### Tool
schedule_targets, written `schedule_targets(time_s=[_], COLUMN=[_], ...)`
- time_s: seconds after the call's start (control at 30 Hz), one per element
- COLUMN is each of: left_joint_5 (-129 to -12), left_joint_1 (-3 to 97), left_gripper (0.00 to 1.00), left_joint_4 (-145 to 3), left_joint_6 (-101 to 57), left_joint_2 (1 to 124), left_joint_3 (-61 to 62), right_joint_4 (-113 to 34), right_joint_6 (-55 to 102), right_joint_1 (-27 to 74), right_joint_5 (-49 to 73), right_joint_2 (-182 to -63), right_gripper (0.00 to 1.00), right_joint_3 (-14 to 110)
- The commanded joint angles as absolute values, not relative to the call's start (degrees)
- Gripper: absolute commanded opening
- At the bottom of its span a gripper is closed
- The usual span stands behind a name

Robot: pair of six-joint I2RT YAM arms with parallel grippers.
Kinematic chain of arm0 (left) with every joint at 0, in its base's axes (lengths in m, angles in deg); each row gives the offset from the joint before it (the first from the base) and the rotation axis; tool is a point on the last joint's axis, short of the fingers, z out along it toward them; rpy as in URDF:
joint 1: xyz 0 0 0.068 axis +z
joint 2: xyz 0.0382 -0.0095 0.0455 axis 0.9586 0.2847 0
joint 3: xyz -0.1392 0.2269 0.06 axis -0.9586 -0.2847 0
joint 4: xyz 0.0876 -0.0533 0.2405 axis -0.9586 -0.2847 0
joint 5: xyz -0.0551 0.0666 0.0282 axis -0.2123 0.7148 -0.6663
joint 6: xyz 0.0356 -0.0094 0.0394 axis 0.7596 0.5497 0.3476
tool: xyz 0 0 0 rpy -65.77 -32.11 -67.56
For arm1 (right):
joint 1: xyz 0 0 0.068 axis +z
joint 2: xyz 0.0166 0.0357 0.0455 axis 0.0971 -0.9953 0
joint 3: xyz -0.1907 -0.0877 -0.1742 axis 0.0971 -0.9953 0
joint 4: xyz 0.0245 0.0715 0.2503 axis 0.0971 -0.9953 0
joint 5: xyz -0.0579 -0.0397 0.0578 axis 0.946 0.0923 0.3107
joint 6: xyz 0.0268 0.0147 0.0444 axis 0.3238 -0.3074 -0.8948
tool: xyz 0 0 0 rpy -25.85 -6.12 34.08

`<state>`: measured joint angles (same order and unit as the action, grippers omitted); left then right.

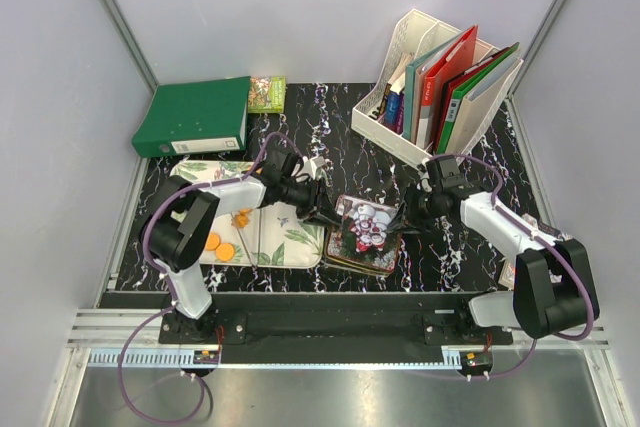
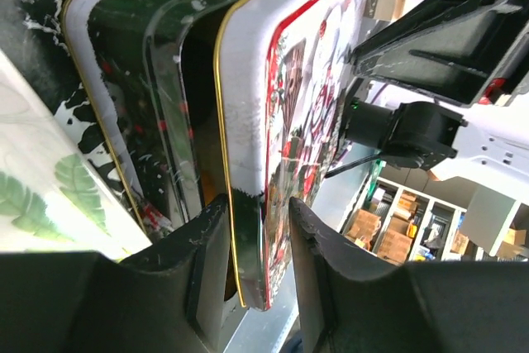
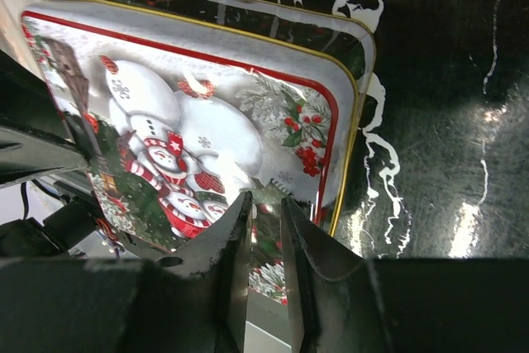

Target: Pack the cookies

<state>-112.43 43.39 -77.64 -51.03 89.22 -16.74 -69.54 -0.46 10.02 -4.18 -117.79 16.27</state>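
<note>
The cookies (image 1: 226,252) are orange discs lying flat, faces up, on a white leaf-printed tray (image 1: 275,247) to the left of centre. Being round, they have no long axis of their own. Two sit side by side near the tray's left end. Another orange patch shows a little further back, close against the left arm, and we cannot make out its shape.

Just right of the tray is a rectangular tin (image 2: 116,64) with dark walls and a gold rim. From above, its sides sit slightly askew to the table's near edge. Its lid (image 1: 372,227), printed with snowmen inside a red border, faces up. It sits over the tin but not seated. The left wrist view shows a dark gap between the lid's white edge and the tin's wall, and the right wrist view shows the tin's rim beyond the lid.

The left gripper (image 2: 256,212) has its fingers on either side of the lid's left edge. The right gripper (image 3: 264,204) is almost closed, its fingertips over the lid's printed top.

Everything sits on a black marbled table (image 1: 480,167). At the back lie a green binder (image 1: 195,117) and a small green box (image 1: 267,93), with a white rack (image 1: 420,97) of upright folders to the right.
</note>
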Motion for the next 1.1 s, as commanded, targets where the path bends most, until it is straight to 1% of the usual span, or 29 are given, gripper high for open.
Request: schedule_targets(time_s=[0.0,0.53,0.7,1.07], left_joint_5=[-110.73,-105.28,-101.43,-97.55], left_joint_1=[43.66,44.63,45.33,45.42], left_gripper=[0.37,0.37,0.37,0.36], left_joint_4=[-81.69,-91.53,-94.43,-95.23], left_joint_6=[-47.5,-42.04,-40.46,-40.46], left_joint_2=[86.1,81.63,79.43,78.46], left_joint_3=[-14.7,-12.77,-12.86,-14.09], right_joint_4=[-68.09,-67.65,-67.56,-68.52], right_joint_6=[-0.4,-0.4,-0.57,-3.21], right_joint_1=[10.16,10.16,10.25,10.25], right_joint_5=[-3.84,-3.48,-3.48,-3.92], right_joint_2=[-119.08,-119.79,-119.79,-115.83], right_gripper=[0.28,0.27,0.27,0.3], right_joint_3=[16.41,16.67,16.76,20.01])
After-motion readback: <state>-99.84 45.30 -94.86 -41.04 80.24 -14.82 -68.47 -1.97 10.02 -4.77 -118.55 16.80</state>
